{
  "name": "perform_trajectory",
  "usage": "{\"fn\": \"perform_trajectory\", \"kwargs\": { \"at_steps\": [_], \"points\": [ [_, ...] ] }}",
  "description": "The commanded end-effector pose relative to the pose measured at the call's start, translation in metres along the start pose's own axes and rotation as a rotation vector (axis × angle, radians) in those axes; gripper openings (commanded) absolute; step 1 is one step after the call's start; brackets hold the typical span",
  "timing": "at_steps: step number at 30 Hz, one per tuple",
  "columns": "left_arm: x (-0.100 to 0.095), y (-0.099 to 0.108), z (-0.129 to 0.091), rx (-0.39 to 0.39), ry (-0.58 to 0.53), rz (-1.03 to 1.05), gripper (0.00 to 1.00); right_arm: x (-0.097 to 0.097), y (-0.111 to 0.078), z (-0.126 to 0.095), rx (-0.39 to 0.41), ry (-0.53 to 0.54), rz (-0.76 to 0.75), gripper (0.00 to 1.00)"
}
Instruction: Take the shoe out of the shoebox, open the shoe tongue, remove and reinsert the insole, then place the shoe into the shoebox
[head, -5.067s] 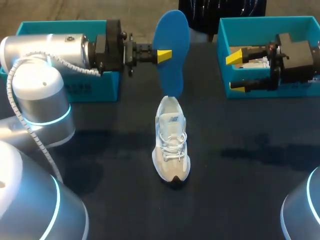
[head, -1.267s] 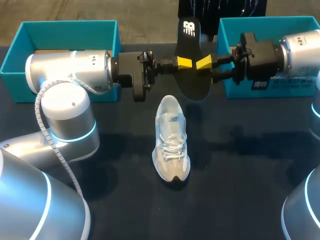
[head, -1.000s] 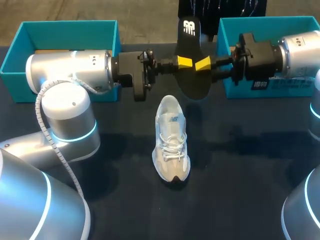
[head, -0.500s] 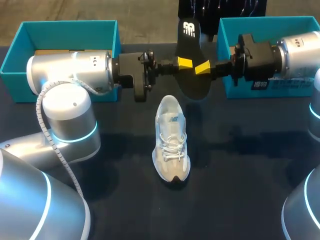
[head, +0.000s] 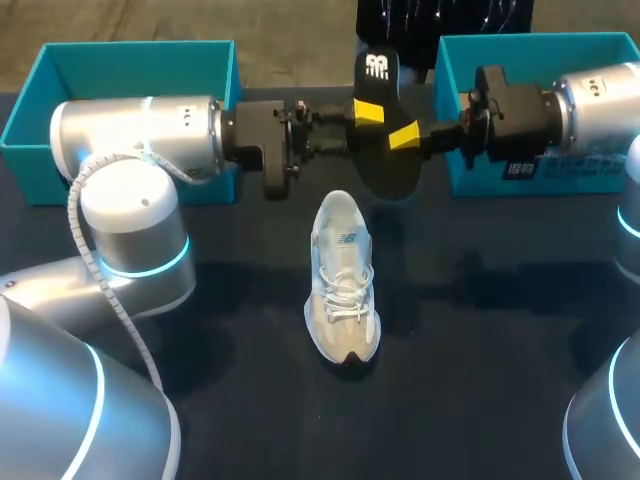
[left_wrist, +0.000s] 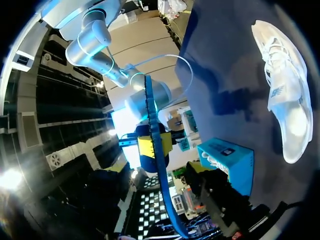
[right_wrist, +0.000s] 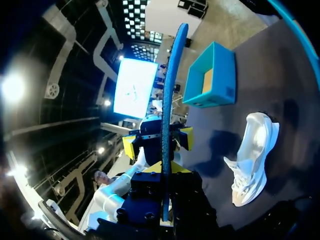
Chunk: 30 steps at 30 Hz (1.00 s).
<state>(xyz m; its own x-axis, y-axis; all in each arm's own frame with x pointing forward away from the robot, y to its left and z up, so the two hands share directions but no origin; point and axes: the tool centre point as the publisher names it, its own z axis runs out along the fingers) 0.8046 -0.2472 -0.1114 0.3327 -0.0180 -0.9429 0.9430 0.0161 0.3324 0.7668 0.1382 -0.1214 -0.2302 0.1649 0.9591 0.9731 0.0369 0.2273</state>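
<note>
The insole (head: 385, 140) stands upright in the air just behind the heel of the white sneaker (head: 343, 290), with its black top side towards the head camera. My right gripper (head: 405, 135) comes in from the right and is shut on the insole's edge. My left gripper (head: 368, 115) is at the insole's other edge, open. In the right wrist view the left gripper's yellow tips (right_wrist: 131, 145) stand apart on either side of the blue insole (right_wrist: 167, 100), clear of it. The sneaker (right_wrist: 250, 155) lies on the dark table, toe towards the front. In the left wrist view the right gripper (left_wrist: 152, 145) pinches the insole (left_wrist: 152, 115).
One teal box (head: 60, 60) stands at the back left behind my left arm. A second teal box (head: 450, 60) stands at the back right behind my right arm. Dark cloth covers the table (head: 480, 380) around the sneaker.
My right gripper closed on the insole, then my left gripper's fingers spread and let go of it. The insole has moved and turned; the sneaker stayed where it was.
</note>
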Motion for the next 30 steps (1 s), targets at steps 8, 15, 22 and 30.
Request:
{"fn": "perform_trajectory", "kwargs": {
  "at_steps": [8,15,22,30],
  "points": [
    [0.009,0.011,-0.052,0.146,0.043,0.022,1.00,-0.002,0.003,-0.012,-0.007,-0.035,-0.071,0.00],
    [0.014,0.010,-0.072,0.180,0.094,0.005,1.00,-0.003,0.002,-0.020,-0.023,-0.051,-0.099,0.00],
    [0.022,0.013,-0.084,0.114,0.114,-0.233,1.00,0.000,0.004,-0.025,-0.004,-0.099,-0.209,0.00],
    [0.040,0.021,-0.095,0.025,0.151,-0.710,1.00,0.008,0.009,-0.028,0.015,-0.147,-0.324,0.00]
  ]
}}
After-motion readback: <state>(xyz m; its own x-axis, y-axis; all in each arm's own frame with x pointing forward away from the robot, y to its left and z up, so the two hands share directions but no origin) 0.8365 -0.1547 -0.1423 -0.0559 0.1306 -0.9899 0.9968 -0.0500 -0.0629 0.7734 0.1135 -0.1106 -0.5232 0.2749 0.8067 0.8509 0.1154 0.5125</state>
